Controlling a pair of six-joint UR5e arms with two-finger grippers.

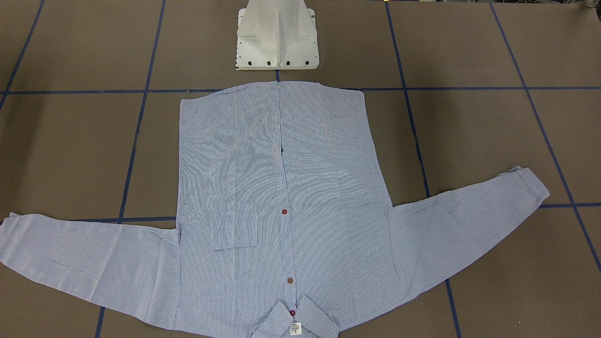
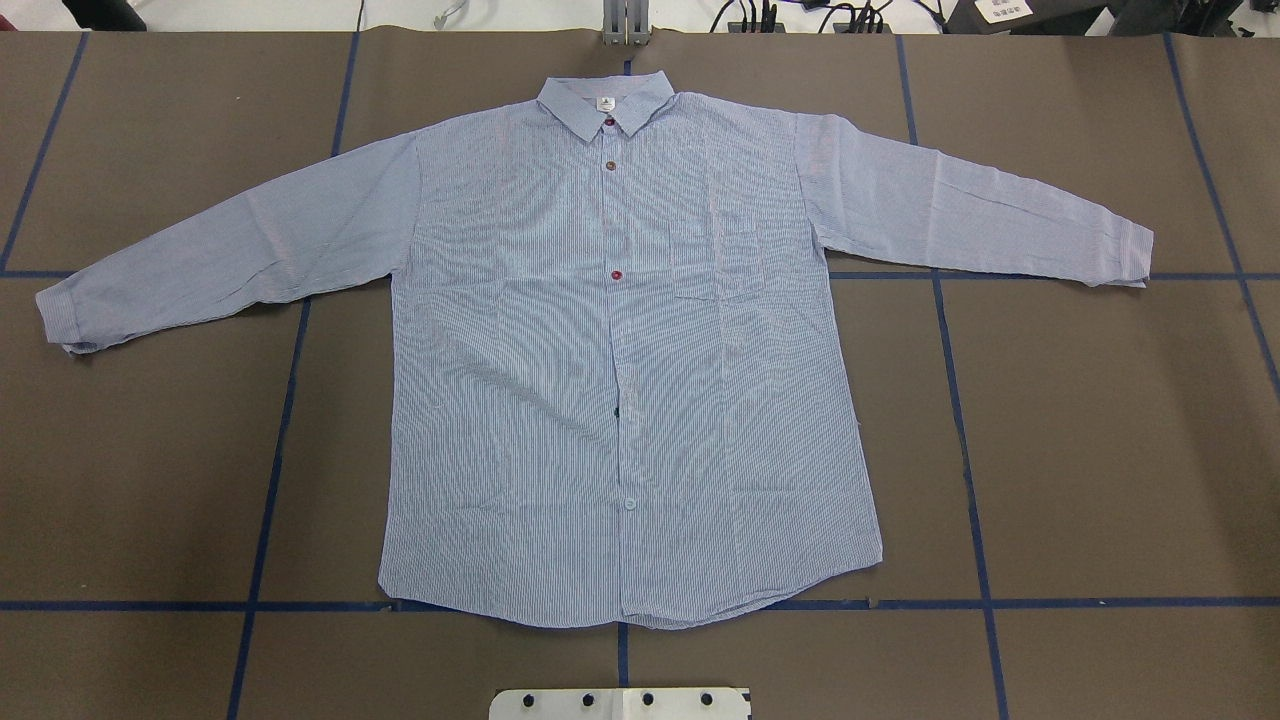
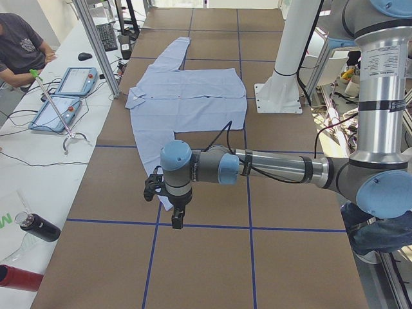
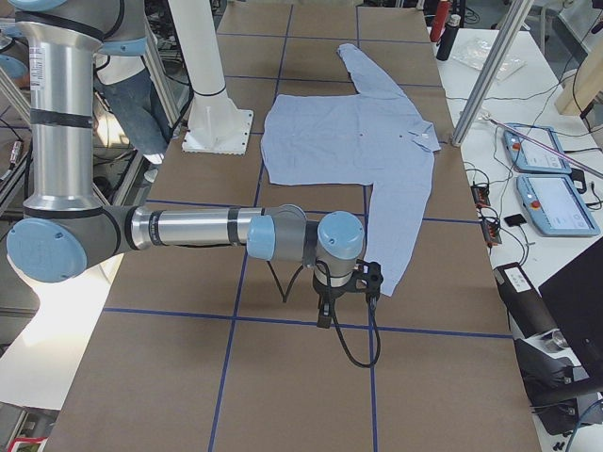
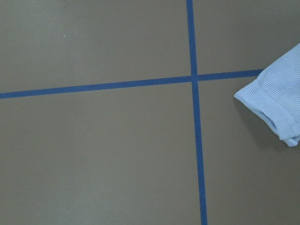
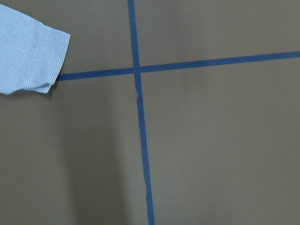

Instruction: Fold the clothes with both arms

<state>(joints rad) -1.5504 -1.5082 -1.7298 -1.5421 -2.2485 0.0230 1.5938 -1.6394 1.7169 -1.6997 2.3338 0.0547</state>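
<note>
The light blue-and-white striped shirt (image 2: 620,350) lies flat and face up on the brown table, buttoned, both sleeves spread out, collar (image 2: 606,103) on the side far from the pedestal. My left gripper (image 3: 175,217) shows only in the exterior left view, pointing down just past the left sleeve's cuff (image 5: 274,105). My right gripper (image 4: 326,315) shows only in the exterior right view, pointing down just past the right sleeve's cuff (image 6: 35,58). I cannot tell whether either is open or shut. Neither arm shows in the overhead or front views.
The white pedestal base (image 1: 277,40) stands at the shirt's hem side. Blue tape lines (image 2: 290,400) grid the table. A side bench with tablets (image 3: 64,96) and a seated operator (image 3: 19,51) runs along the collar side. Bottles (image 3: 38,228) lie there.
</note>
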